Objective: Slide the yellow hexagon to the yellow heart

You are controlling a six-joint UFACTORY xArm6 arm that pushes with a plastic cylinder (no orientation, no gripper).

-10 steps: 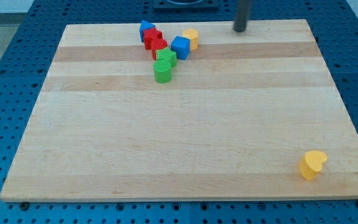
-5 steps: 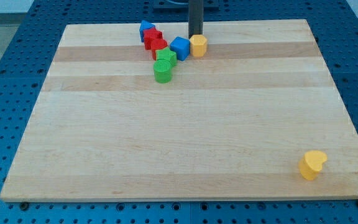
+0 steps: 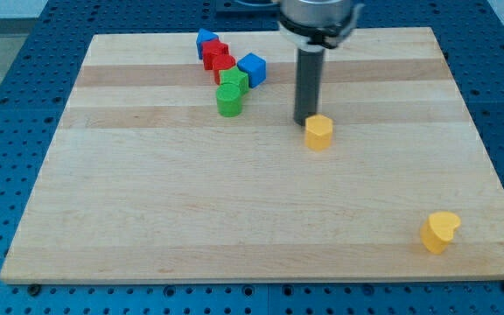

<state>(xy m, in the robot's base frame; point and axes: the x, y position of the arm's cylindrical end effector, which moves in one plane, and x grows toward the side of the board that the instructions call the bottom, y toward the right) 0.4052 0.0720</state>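
Note:
The yellow hexagon (image 3: 319,132) lies a little right of the board's middle, in the upper half. My tip (image 3: 304,121) stands right behind it, touching its upper-left side. The yellow heart (image 3: 440,231) sits near the board's bottom right corner, far from the hexagon, down and to the right.
A cluster of blocks lies at the view's top left of centre: a blue block (image 3: 205,41), two red blocks (image 3: 218,58), a blue cube (image 3: 252,68), a green block (image 3: 234,81) and a green cylinder (image 3: 228,102). The wooden board (image 3: 147,210) rests on a blue pegboard.
My tip came in from the top right to behind the yellow hexagon, then pushed it away from the blue cube, down and to the right. The other blocks stayed put.

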